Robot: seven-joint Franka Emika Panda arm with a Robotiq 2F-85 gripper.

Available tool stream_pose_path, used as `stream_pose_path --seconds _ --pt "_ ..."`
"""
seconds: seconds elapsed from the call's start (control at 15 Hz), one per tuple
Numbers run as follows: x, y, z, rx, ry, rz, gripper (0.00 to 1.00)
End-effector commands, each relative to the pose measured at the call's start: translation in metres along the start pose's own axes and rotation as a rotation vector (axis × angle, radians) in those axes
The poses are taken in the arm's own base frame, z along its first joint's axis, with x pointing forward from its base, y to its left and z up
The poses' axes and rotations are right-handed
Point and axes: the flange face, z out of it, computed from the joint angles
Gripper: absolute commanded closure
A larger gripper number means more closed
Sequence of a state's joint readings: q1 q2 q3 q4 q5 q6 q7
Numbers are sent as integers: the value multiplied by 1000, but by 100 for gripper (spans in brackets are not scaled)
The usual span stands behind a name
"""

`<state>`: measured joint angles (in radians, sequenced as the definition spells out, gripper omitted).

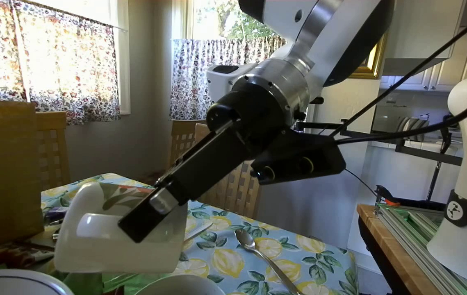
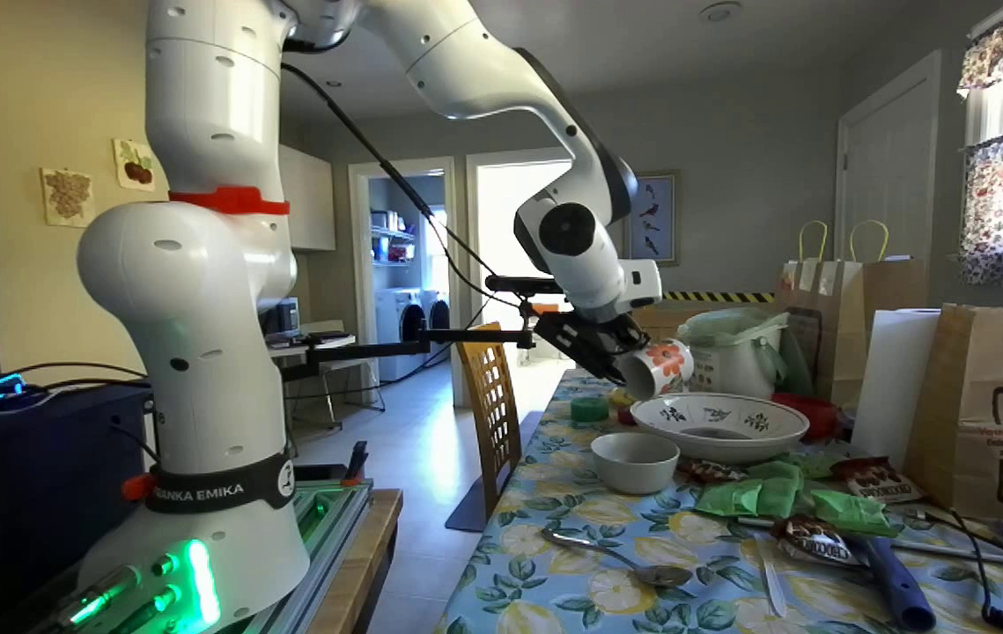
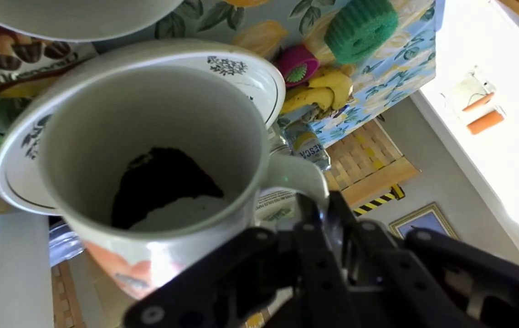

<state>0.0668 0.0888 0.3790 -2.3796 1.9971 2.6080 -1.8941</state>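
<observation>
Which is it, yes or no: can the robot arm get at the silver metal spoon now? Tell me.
Probably not yet: the jaws are shut on the handle of the white ceramic mug with orange flowers. The spoon lies uncovered on the blue lemon-print tablecloth.

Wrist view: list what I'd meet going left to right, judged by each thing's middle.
Printed packet → white mug → bananas → ridged green object → framed picture.

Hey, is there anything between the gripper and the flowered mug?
Nothing shows between them: in the wrist view, the gripper is shut directly on the mug's handle.
</observation>
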Motion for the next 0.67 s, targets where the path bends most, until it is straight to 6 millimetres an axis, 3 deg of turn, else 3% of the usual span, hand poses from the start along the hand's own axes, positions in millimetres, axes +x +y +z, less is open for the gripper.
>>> stream_pose_path --seconds 0.0,0.6 --pt "0 -7 -16 22 63 -39 97" --pt "-17 -8 -28 44 75 -30 97"
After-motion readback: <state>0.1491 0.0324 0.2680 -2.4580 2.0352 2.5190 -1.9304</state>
